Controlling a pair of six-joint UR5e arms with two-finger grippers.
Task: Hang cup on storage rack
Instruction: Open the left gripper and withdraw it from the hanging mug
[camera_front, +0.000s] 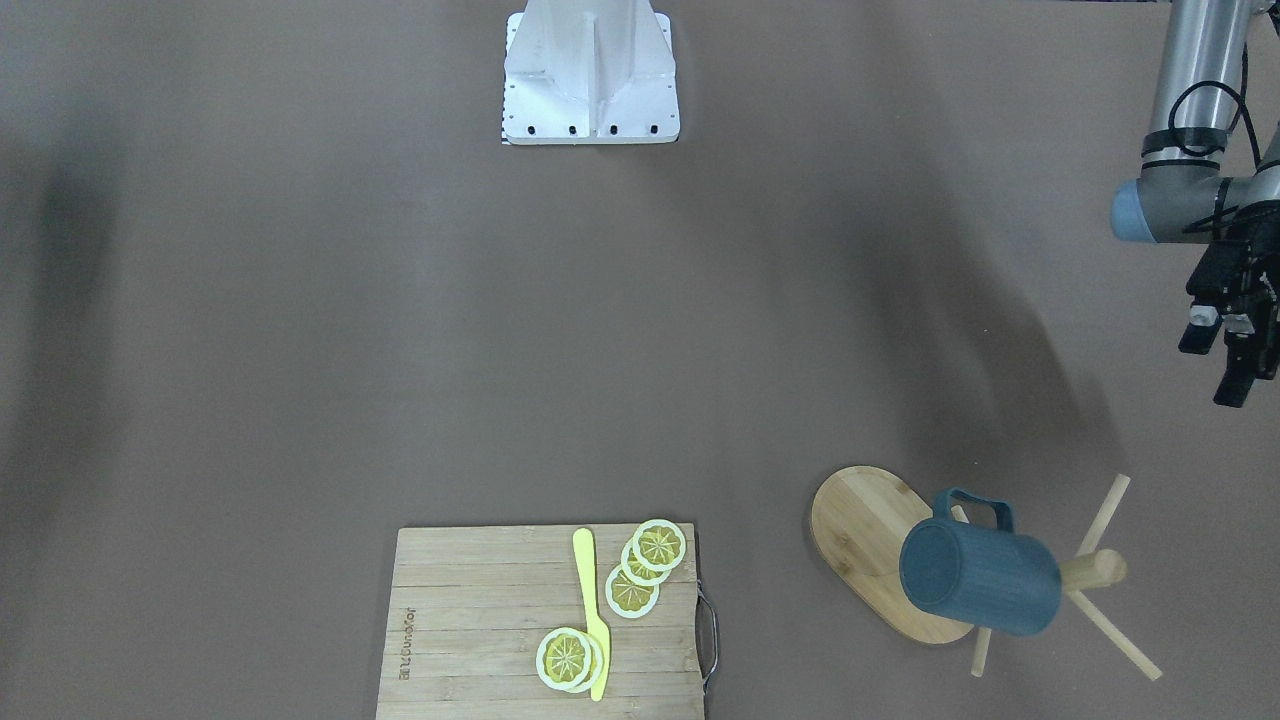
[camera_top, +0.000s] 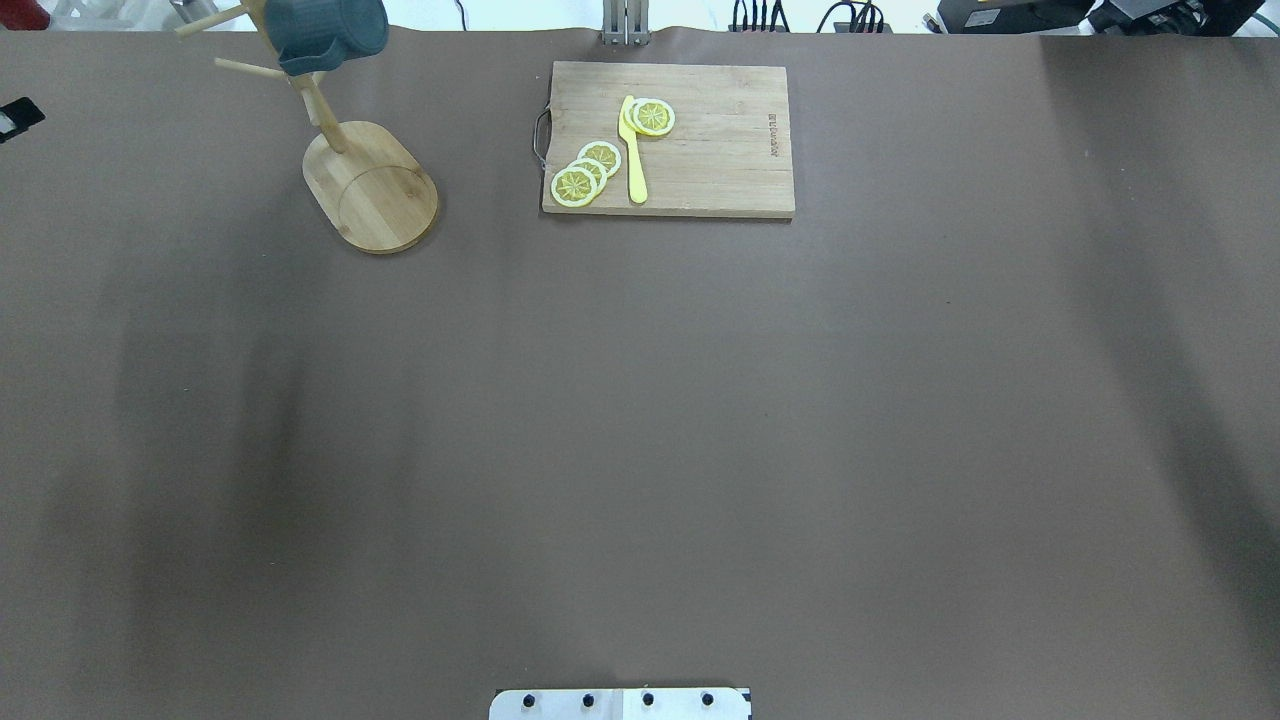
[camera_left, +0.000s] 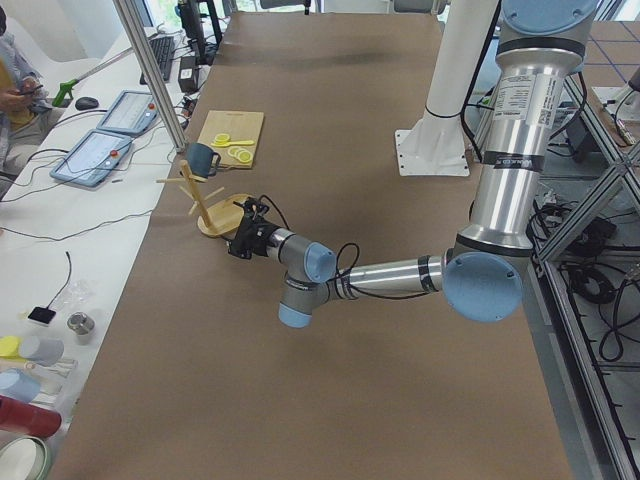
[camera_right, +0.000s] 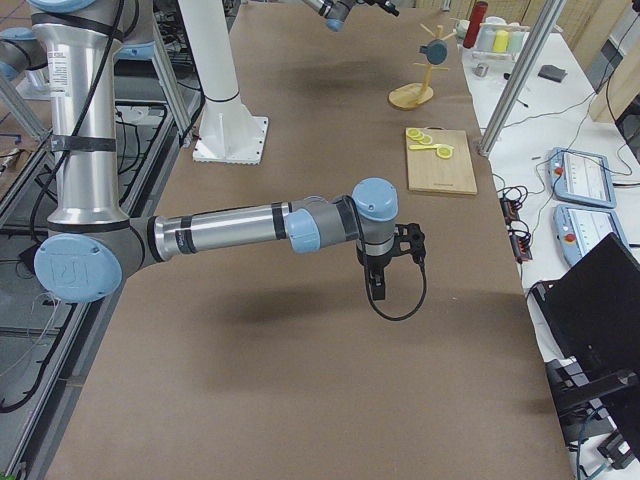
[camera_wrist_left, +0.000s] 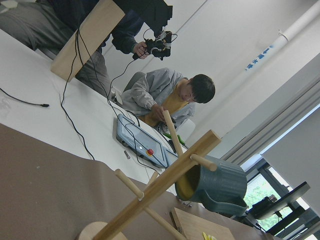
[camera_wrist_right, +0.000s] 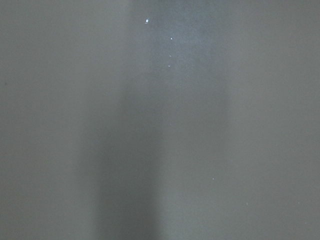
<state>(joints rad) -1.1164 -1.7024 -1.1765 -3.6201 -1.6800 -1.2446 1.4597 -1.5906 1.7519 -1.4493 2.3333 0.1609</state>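
Bamboo storage rack (camera_front: 862, 530) stands far out on the robot's left. Cup (camera_front: 985, 580) hangs with its mouth over a peg, long axis roughly level. Left gripper (camera_front: 1236, 372) is nearer, apart from the cup, empty, jaws wide open. Right gripper (camera_right: 377, 285) is well apart, empty, can't tell if it's open or closed.

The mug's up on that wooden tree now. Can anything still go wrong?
Possibly. The cup hangs off one side of the storage rack on a thin peg, so a nudge might slip it off or tip the rack. The left claw is empty and off to the side of the rack; a careless swing past it could clip a peg.
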